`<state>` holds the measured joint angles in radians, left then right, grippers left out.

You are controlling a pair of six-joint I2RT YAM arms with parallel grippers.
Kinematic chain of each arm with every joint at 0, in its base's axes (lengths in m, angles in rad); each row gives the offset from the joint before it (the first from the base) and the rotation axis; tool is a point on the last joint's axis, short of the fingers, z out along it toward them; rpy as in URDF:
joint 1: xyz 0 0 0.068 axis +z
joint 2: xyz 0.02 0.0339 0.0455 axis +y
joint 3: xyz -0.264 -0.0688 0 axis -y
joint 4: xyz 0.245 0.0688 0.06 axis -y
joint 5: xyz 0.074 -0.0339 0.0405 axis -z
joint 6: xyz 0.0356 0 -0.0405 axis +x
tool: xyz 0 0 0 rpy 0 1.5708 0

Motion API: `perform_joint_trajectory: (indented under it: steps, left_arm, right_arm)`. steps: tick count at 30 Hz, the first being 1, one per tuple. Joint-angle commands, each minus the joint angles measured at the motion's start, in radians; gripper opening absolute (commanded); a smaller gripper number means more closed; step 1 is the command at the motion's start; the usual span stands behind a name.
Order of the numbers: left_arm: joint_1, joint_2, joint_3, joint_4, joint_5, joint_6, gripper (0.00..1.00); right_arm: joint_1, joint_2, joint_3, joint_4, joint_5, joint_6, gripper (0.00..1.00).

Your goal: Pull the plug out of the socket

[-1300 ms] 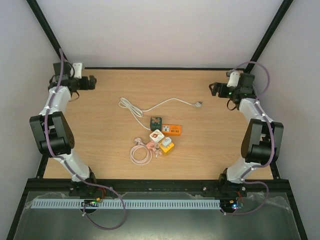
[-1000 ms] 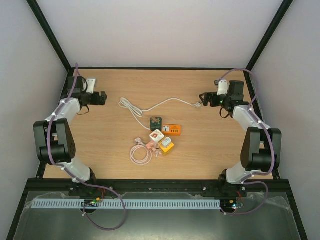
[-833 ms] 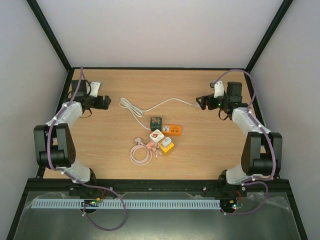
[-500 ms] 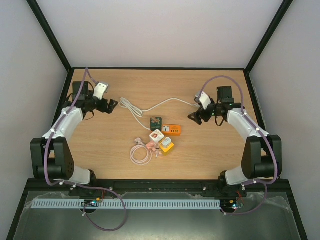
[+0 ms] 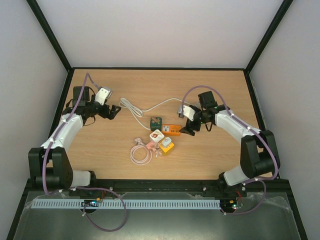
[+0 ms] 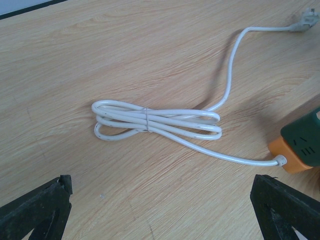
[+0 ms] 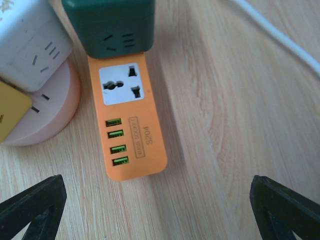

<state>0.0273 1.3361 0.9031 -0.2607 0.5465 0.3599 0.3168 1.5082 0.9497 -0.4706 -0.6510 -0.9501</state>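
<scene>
- Bench (image 5: 225,155) layout: a small cluster of power blocks sits near the middle, between the two arms.
- Orange socket strip (image 7: 132,145) lies flat, face up. One large outlet and four small ports show on its bare part.
- Green plug (image 7: 112,25) is seated on the end of the strip farthest from the right hand and covers that end. It is not pulled off.
- White cord (image 6: 160,122) enters the strip at the end under the green plug. It lies in a tied bundle on the wood, then runs on to its own end piece (image 6: 303,22), which lies free.
- Left hand (image 5: 115,111): released, fingers spread wide, grasping nothing. It hangs over the bench near the cord bundle, apart from the strip. In the wrist view the bundle lies ahead, between the two fingertips.
- Right hand (image 5: 188,127): released, fingers spread wide, grasping nothing. It sits just beside the port end of the strip, and no contact is visible.
- White cube (image 7: 27,42) stands just beside the green plug.
- Pink round block (image 7: 47,110) lies against or just beside the long edge of the strip; I cannot tell which.
- Yellow block (image 5: 167,148) and pink cable coil (image 5: 141,154) lie on the side nearer the arm bases.
</scene>
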Motion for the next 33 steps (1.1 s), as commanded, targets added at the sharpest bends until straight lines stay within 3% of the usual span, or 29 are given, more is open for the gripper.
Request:
perform_joint_trajectory:
  steps: [1,4,17,27,33]
  left_arm:
    - [-0.007,-0.028,-0.014,-0.012,0.041,0.018,1.0]
    - [-0.009,-0.029,-0.015,-0.015,0.048,0.017,1.0]
    - [-0.016,-0.028,-0.006,-0.029,0.06,0.021,1.0]
    - [-0.018,-0.037,-0.001,-0.059,0.072,0.052,1.0]
    - [-0.021,-0.02,0.003,-0.074,0.098,0.078,1.0]
  right_arm:
    - [0.035,0.043,-0.006,-0.019,0.061,-0.066,0.98]
    - [0.053,0.074,0.0,-0.012,0.081,-0.079,1.0]
    - [0.108,0.187,0.016,0.064,0.117,-0.098,0.89]
    - [0.12,0.268,0.068,0.133,0.112,-0.035,0.58]
    - [0.12,0.314,0.123,0.165,0.079,0.022,0.48]
